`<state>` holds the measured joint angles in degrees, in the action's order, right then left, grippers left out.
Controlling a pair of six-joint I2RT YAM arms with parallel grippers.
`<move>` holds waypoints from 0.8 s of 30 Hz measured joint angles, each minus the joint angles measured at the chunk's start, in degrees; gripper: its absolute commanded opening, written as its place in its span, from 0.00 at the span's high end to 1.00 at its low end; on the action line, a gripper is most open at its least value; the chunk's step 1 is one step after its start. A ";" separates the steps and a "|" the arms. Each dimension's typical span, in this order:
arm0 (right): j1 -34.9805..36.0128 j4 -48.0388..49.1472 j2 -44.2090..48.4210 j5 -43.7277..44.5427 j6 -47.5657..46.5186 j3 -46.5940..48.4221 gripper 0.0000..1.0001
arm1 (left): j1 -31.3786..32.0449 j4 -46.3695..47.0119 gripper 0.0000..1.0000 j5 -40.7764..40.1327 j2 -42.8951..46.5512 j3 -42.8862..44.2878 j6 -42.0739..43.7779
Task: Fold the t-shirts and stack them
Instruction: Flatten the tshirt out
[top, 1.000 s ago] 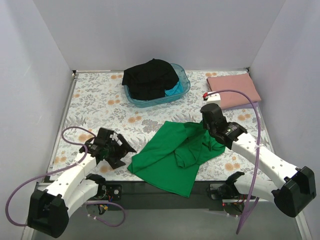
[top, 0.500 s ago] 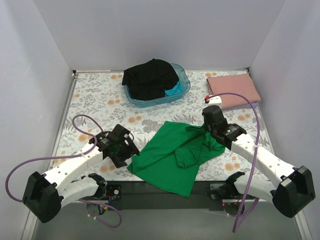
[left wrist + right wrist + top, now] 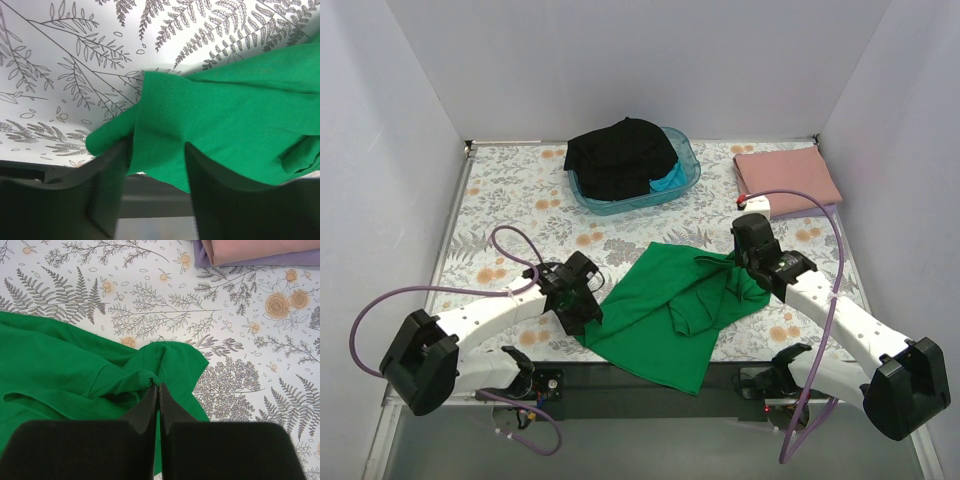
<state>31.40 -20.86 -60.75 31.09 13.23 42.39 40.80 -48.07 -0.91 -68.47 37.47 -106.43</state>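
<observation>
left gripper (image 3: pixel 157 155) now astride green tee (image 3: pixel 235 115)

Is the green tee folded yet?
Not folded: the green tee lies crumpled, partly spread on the floral cover, one sleeve bunched.

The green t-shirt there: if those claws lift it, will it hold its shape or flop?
Likely floppy: the green t-shirt lies rumpled and bunches into folds where the right gripper pinches it. Probably light too, since its stitched hem looks like thin cloth. Pushed, it would likely wrinkle rather than slide whole; that hem curls between the fingers of the left gripper.
</observation>
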 measured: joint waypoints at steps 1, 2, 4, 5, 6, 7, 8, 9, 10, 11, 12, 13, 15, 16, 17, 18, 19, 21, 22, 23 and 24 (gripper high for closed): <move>-0.22 0.00 0.00 -0.17 -0.02 -0.07 0.99 | 0.22 0.63 0.58 0.11 -0.20 -0.28 -0.07; -0.35 0.00 0.00 -0.24 -0.02 -0.11 0.99 | 0.31 0.92 0.66 0.24 -0.52 -0.39 -0.02; -0.81 0.00 0.00 -0.48 -0.02 -0.15 0.99 | 0.46 1.66 0.75 0.44 -1.44 -0.76 0.04; -1.01 0.00 0.00 -0.66 -0.02 -0.17 0.99 | 0.52 1.90 0.80 0.48 -1.66 -0.94 0.11; -1.14 0.00 0.00 -0.74 -0.02 -0.20 0.99 | 0.57 2.27 0.88 0.48 -1.81 -1.25 0.15; -1.31 0.00 0.00 -0.90 0.00 -0.22 0.99 | 0.61 2.49 1.00 0.87 -1.92 -1.53 0.22; -1.46 0.00 0.02 -1.01 0.00 -0.22 0.99 | 0.63 2.75 1.00 1.22 -1.95 -1.70 0.20; -1.57 0.00 0.07 -1.11 -0.02 -0.22 0.99 | 0.70 3.23 1.00 1.60 -1.95 -1.86 0.52; -1.73 0.00 0.15 -1.27 -0.02 -0.24 0.99 | 0.74 3.41 1.00 1.79 -1.92 -1.86 0.76; -1.75 0.00 0.35 -1.31 -0.02 -0.28 0.99 | 0.76 3.56 1.00 1.77 -1.84 -1.84 1.09; -1.79 -0.04 0.85 -1.36 -0.09 -0.31 0.99 | 0.81 3.43 1.00 1.66 -1.60 -1.66 1.31; -1.79 -0.04 1.66 -1.51 -0.22 -0.31 0.99 | 0.83 2.95 1.00 1.11 -1.05 -1.16 1.62; -1.79 -0.07 3.48 -1.66 -0.44 -0.31 0.99 | 0.94 0.94 1.00 -0.76 0.46 2.03 2.34; -1.79 -0.11 5.09 -1.68 -0.68 -0.20 0.99 | 0.96 0.17 1.00 -1.79 1.29 4.35 2.69; -1.79 -0.20 6.47 -1.68 -0.90 0.00 0.99 | 0.96 -0.11 1.00 -3.04 2.40 7.17 3.15; -1.79 -0.83 7.78 -1.68 -1.16 0.61 0.99 | 0.96 -0.20 1.00 -3.34 2.60 7.76 3.26; -1.81 -1.51 10.16 -1.70 -1.55 3.28 0.99 | 0.96 -0.76 1.00 -7.37 5.20 17.44 4.74; -1.81 -3.10 11.85 -2.23 -2.36 6.95 0.99 | 0.96 -3.15 1.00 -10.78 5.70 26.08 6.51; -1.81 -3.91 12.90 -2.64 -3.10 10.34 0.99 | 0.96 -3.17 1.00 -12.50 5.55 32.17 7.82; -1.81 -4.46 13.62 -2.95 -3.63 13.90 0.99 | 0.96 -2.99 1.00 -13.64 5.31 36.22 8.59; -1.81 -4.26 14.34 -3.32 -4.26 17.70 0.99 | 0.96 -2.16 1.00 -14.82 5.22 41.09 9.73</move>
<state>29.58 -25.12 -46.41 27.77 8.97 60.10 41.76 -50.24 -15.73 -63.24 78.56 -96.71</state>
